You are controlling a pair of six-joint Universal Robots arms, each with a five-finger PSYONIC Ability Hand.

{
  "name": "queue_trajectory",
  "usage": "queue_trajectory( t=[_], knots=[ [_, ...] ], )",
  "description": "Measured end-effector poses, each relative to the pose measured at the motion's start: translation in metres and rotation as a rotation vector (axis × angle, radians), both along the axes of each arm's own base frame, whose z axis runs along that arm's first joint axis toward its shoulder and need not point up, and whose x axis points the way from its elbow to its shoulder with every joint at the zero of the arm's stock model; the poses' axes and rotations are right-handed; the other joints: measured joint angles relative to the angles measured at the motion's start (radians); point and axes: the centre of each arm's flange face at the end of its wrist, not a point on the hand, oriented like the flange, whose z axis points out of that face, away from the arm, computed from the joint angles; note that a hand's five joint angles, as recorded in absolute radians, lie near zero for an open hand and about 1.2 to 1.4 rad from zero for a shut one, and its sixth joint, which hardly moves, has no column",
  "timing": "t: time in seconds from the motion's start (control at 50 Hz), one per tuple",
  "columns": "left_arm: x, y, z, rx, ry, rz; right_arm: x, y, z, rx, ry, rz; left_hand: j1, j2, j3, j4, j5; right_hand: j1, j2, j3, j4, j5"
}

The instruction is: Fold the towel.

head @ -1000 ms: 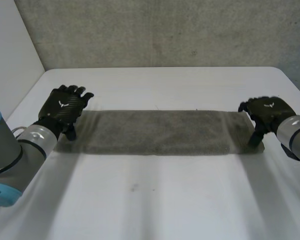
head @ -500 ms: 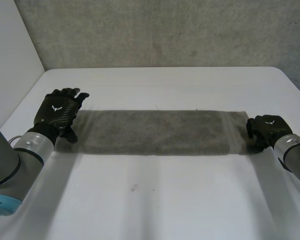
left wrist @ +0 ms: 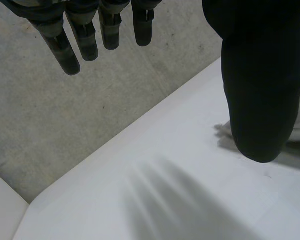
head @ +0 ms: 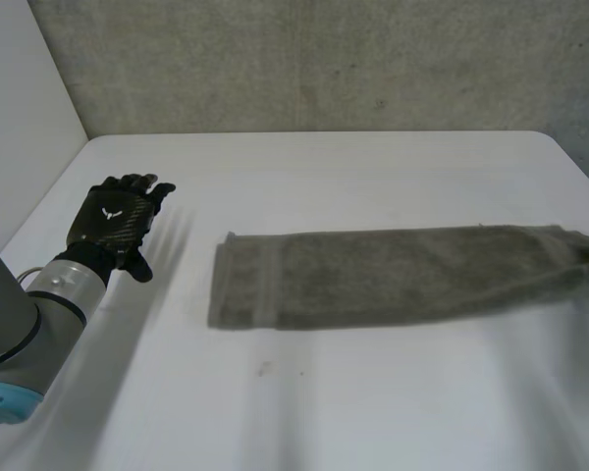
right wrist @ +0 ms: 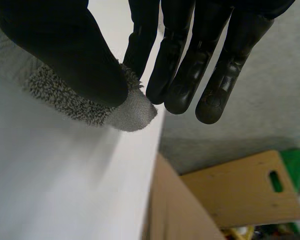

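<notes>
— While our right hand (right wrist: pixel 65 50) pinches one end of the towel (head: pixel 373 275) between thumb and fingers, which step are we on?

— The opening one, we judge. The towel lies flat on the worktop (head: pixel 304 402) as one long strip. We cannot tell whether that strip is already doubled lengthwise. The pinched end sits right at the worktop's right-hand edge, and the free end, with its hem band, lies left of the middle.

— And our left hand (head: pixel 113 221)?

— It hovers over bare worktop, well apart from the free end. Its fingers (left wrist: pixel 85 42) are straight and spread, and it holds nothing.

— What does the next move call for, then?

— Bringing the ends together, we think. Our right hand could lift its end and carry it across onto the free end. Our left hand could first come over to press or grip that free end so the strip does not slide.

— Anything to mind?

— Our pinch takes only the tip of a corner, so we keep it firm. We lift high enough for the cloth to clear itself and match the edges before we let go.
</notes>
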Motion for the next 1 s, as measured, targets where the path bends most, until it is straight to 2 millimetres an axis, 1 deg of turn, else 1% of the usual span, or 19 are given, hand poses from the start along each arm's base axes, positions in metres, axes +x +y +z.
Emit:
queue_trajectory(
  t=[0.06, 0.08, 0.12, 0.22, 0.24, 0.3, 0.32, 0.42, 0.44, 0.52, 0.56, 0.6, 0.7, 0.76, 0.78, 0.82, 0.88, 0.92, 1.0],
  knots=[
    [0.0, 0.0, 0.0, 0.0, 0.0, 0.0, 0.005, -0.002, 0.012, -0.048, -0.004, 0.016, 0.0, 0.0, 0.0, 0.0, 0.0, 0.0, 0.0, 0.0, 0.002, 0.002],
    [0.0, 0.0, 0.0, 0.0, 0.0, 0.001, 0.019, 0.0, 0.024, -0.096, -0.036, 0.058, 0.0, 0.0, 0.0, 0.0, 0.0, 0.0, 0.0, 0.0, 0.003, 0.002],
    [0.0, 0.0, 0.0, 0.0, 0.0, 0.001, 0.033, 0.003, 0.034, -0.134, -0.072, 0.101, 0.0, 0.0, 0.0, 0.0, 0.0, 0.0, 0.0, 0.0, 0.003, 0.003],
    [0.0, 0.0, 0.0, -0.001, 0.0, 0.002, 0.089, 0.02, 0.064, -0.228, -0.201, 0.29, 0.0, 0.0, 0.0, 0.0, 0.0, 0.0, 0.0, 0.0, 0.003, 0.005],
    [0.0, 0.0, 0.0, -0.002, 0.0, 0.002, 0.111, 0.029, 0.071, -0.247, -0.242, 0.369, 0.0, 0.0, 0.0, 0.0, 0.0, 0.0, 0.0, 0.003, 0.003, 0.006],
    [0.0, 0.0, 0.001, -0.003, 0.0, 0.004, 0.155, 0.049, 0.082, -0.267, -0.301, 0.529, 0.0, 0.0, 0.0, 0.0, 0.0, 0.007, 0.0, 0.005, 0.003, 0.006],
    [0.001, 0.0, 0.001, -0.003, 0.0, 0.004, 0.177, 0.061, 0.085, -0.269, -0.324, 0.61, 0.0, 0.0, 0.0, 0.0, 0.0, 0.007, 0.0, 0.005, 0.003, 0.007],
    [0.002, -0.001, 0.0, -0.003, 0.0, 0.008, 0.248, 0.108, 0.082, -0.241, -0.37, 0.879, 0.0, 0.0, 0.0, 0.0, 0.0, 0.007, 0.0, 0.005, 0.003, 0.007],
    [0.002, -0.001, 0.0, -0.002, 0.0, 0.009, 0.271, 0.124, 0.076, -0.22, -0.379, 0.962, 0.0, 0.0, 0.0, 0.0, 0.0, 0.007, 0.0, 0.005, 0.003, 0.007],
    [0.002, 0.0, -0.001, 0.0, -0.001, 0.009, 0.308, 0.156, 0.056, -0.164, -0.385, 1.101, 0.0, 0.0, 0.0, 0.0, 0.0, 0.007, 0.0, 0.005, 0.003, 0.008],
    [0.002, 0.0, -0.001, 0.0, -0.001, 0.008, 0.325, 0.173, 0.04, -0.123, -0.379, 1.166, 0.0, 0.0, 0.0, 0.0, 0.0, 0.007, 0.0, 0.005, 0.003, 0.008],
    [0.002, 0.001, -0.002, 0.001, -0.001, 0.007, 0.339, 0.188, 0.019, -0.075, -0.363, 1.216, 0.0, 0.0, 0.0, 0.0, 0.0, 0.007, 0.0, 0.005, 0.003, 0.008],
    [0.001, 0.002, -0.002, 0.002, -0.002, 0.002, 0.351, 0.212, -0.021, 0.013, -0.299, 1.271, 0.0, 0.0, 0.0, 0.0, 0.0, -0.003, -0.015, -0.01, -0.005, 0.002],
    [0.0, 0.003, -0.003, 0.005, -0.003, -0.002, 0.352, 0.22, -0.036, 0.044, -0.253, 1.278, 0.0, 0.0, 0.0, 0.0, 0.0, -0.334, -0.425, -0.399, -0.405, -0.366],
    [0.0, 0.004, -0.004, 0.006, -0.004, -0.003, 0.352, 0.221, -0.039, 0.048, -0.234, 1.273, 0.0, 0.0, 0.0, 0.0, 0.0, -0.498, -0.617, -0.59, -0.598, -0.555],
    [-0.001, 0.005, -0.004, 0.008, -0.004, -0.005, 0.351, 0.221, -0.04, 0.046, -0.219, 1.261, 0.0, 0.0, 0.0, 0.0, 0.0, -0.679, -0.851, -0.847, -0.844, -0.793],
    [-0.002, 0.007, -0.005, 0.012, -0.005, -0.009, 0.348, 0.218, -0.028, 0.016, -0.207, 1.218, 0.0, 0.0, 0.0, 0.0, 0.0, -0.74, -0.954, -0.967, -0.958, -0.911],
    [-0.002, 0.007, -0.006, 0.014, -0.006, -0.011, 0.345, 0.216, -0.018, -0.005, -0.213, 1.19, 0.0, 0.0, 0.0, 0.0, 0.0, -0.74, -0.954, -0.968, -0.958, -0.915],
    [-0.006, 0.012, -0.008, 0.021, -0.007, -0.024, 0.327, 0.204, 0.016, -0.047, -0.279, 1.087, 0.0, 0.0, 0.0, 0.0, 0.0, -0.74, -0.954, -0.968, -0.958, -0.915]
  ],
)
